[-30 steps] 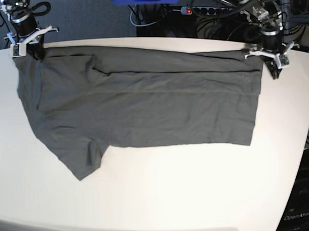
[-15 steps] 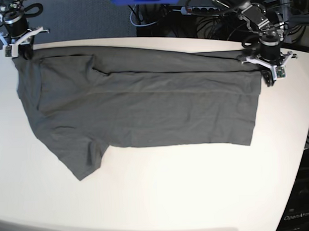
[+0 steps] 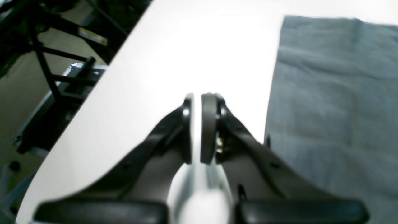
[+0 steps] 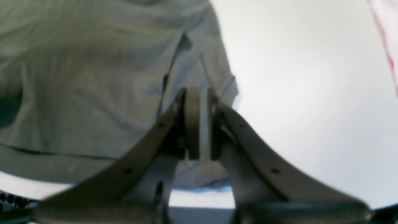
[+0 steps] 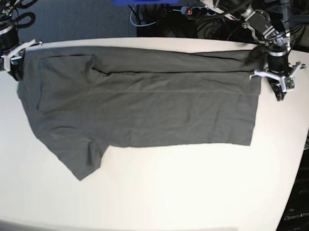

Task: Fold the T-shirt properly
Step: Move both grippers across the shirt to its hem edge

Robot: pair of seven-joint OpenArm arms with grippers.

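Grey cloth: the T-shirt [image 5: 144, 103] lies spread on the table [image 5: 187, 190], lengthwise across the base view, touching the surface along its whole visible span.
Fold so far: one long strip along the far edge looks turned over onto the body, so I judge a first lengthwise fold is in place; one sleeve [image 5: 82, 158] lies flat, sticking out toward the near side.
Left to do: by my reading, the near side and sleeve are not yet folded in, nor the crosswise folds made.
Left gripper [image 3: 200, 124]: fingers pressed nearly together with only a thin slit, pinching nothing; over bare table just beside the shirt's hem end.
Right gripper [image 4: 199, 124]: fingers likewise close together, no cloth visibly between them; it hangs over the shirt's edge at the sleeve end.
Surface: white, smooth, curved-edged tabletop, glossy under the light.
Room: dark floor, black frames, tangled cables [image 5: 217, 17] and a power strip [image 5: 199, 10] behind the table.
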